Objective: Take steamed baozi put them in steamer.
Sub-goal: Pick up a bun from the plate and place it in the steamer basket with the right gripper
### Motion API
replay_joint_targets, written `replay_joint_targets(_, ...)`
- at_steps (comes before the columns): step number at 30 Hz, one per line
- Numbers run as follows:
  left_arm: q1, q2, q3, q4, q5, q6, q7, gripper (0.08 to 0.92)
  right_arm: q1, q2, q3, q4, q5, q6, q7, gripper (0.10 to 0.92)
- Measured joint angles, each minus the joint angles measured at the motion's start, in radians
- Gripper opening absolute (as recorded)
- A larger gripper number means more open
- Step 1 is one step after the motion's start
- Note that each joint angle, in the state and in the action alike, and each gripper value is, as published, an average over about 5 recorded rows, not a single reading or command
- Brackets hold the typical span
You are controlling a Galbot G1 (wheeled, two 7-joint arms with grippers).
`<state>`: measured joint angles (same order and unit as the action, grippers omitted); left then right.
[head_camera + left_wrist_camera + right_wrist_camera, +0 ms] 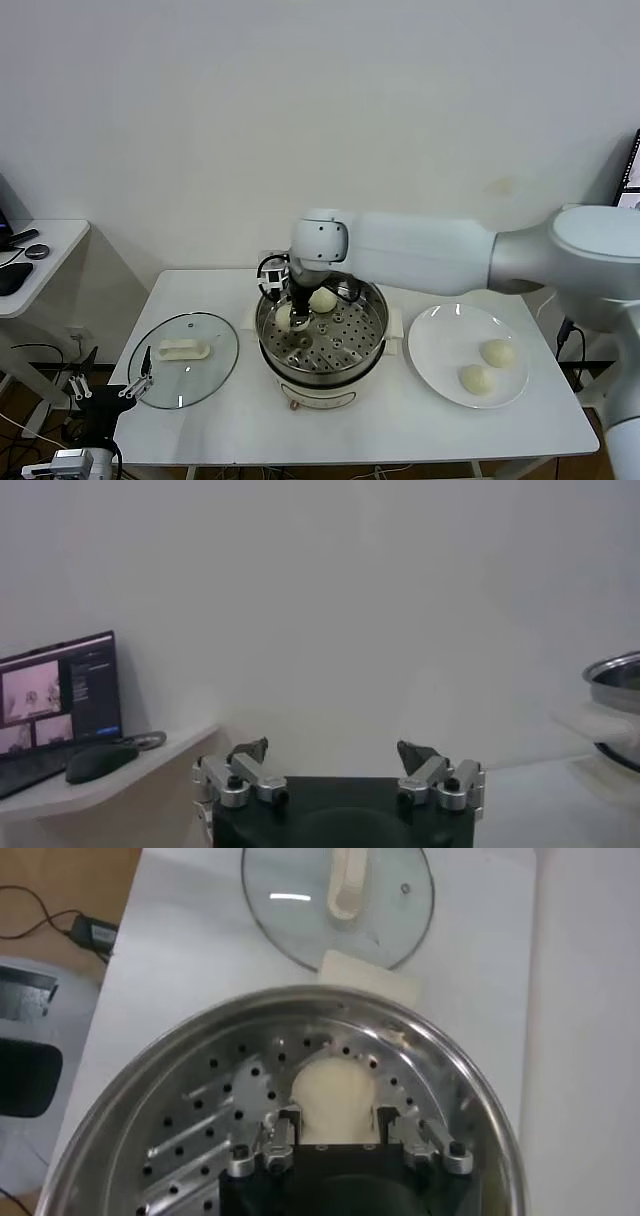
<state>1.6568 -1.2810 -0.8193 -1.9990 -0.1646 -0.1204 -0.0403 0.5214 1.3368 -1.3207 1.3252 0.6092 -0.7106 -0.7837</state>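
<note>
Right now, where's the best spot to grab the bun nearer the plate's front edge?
Probably from straight above, pinching the round sides of the front bun at its widest part. It is a smooth dome on the flat plate, with a gap between it and the other bun.
</note>
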Motion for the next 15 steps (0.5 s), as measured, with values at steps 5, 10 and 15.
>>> replay_joint_targets(5, 0.001, -0.002, -0.001, 0.001, -0.002, -0.003, 0.0, 0.823, -0.032, 0.024, 0.003, -0.035, -0.016, -0.006, 0.005, 0.538)
replay_joint_targets(10, 0.002, -0.002, -0.005, 0.002, -0.007, -0.007, 0.0, 0.823, -0.043, 0.029, 0.01, -0.046, -0.029, -0.009, 0.001, 0.685)
replay_joint_targets(15, 0.002, -0.001, -0.005, 0.003, -0.008, -0.007, 0.0, 0.823, -0.018, 0.001, 0.025, -0.025, -0.039, -0.004, -0.03, 0.799)
